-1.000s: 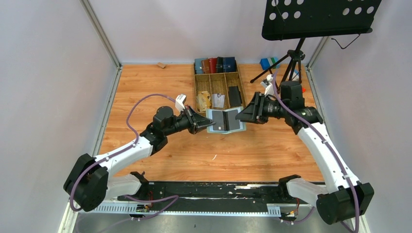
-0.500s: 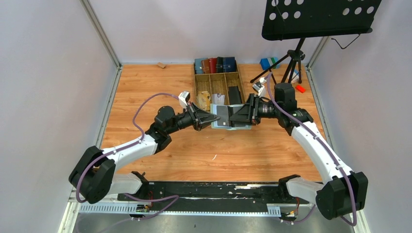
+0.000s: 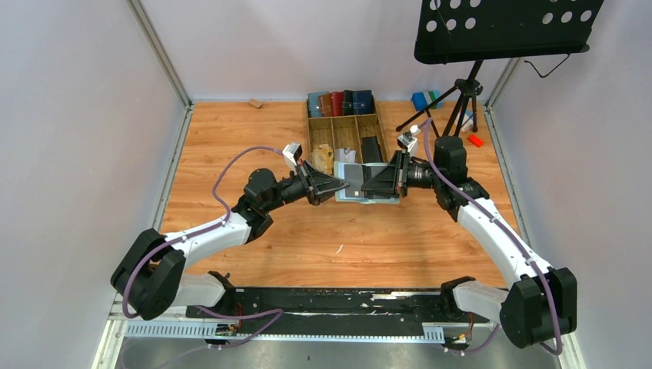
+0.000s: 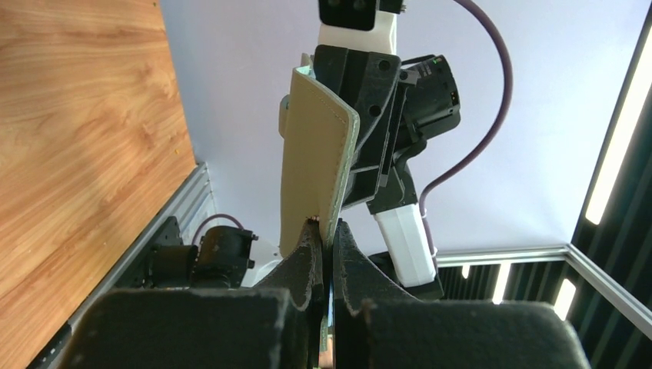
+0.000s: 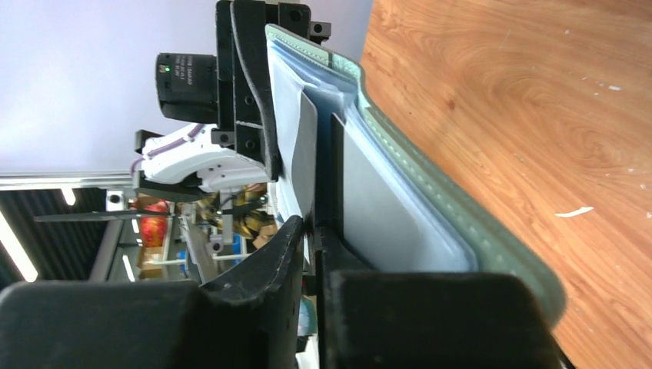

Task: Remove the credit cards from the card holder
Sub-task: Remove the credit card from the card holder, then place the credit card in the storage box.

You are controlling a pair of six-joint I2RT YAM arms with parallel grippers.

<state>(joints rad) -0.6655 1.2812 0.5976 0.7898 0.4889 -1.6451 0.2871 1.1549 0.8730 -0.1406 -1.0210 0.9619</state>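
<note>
The sage-green card holder (image 3: 369, 198) hangs open in the air between my two grippers, just in front of the wooden tray. My left gripper (image 3: 338, 183) is shut on its left flap; in the left wrist view the tan-looking flap (image 4: 315, 161) rises from the closed fingertips (image 4: 327, 229). My right gripper (image 3: 367, 184) reaches into the open side. In the right wrist view a thin grey credit card (image 5: 307, 146) stands out of the card holder's (image 5: 461, 223) pocket, and my right gripper (image 5: 311, 224) is shut on its edge. Another grey card (image 5: 384, 200) lies in the pocket behind.
A wooden tray (image 3: 309, 138) behind the card holder holds a tan paper wad (image 3: 323, 157), a pale card (image 3: 346, 158) and a black card (image 3: 372, 150). Blue, brown and black wallets (image 3: 340, 102) stand in a row at its back. A music-stand tripod (image 3: 461, 100) stands back right.
The right gripper moved left into the open card holder and closed its jaws on a card. The left gripper lifted the card holder slightly toward the tray and stayed shut.
</note>
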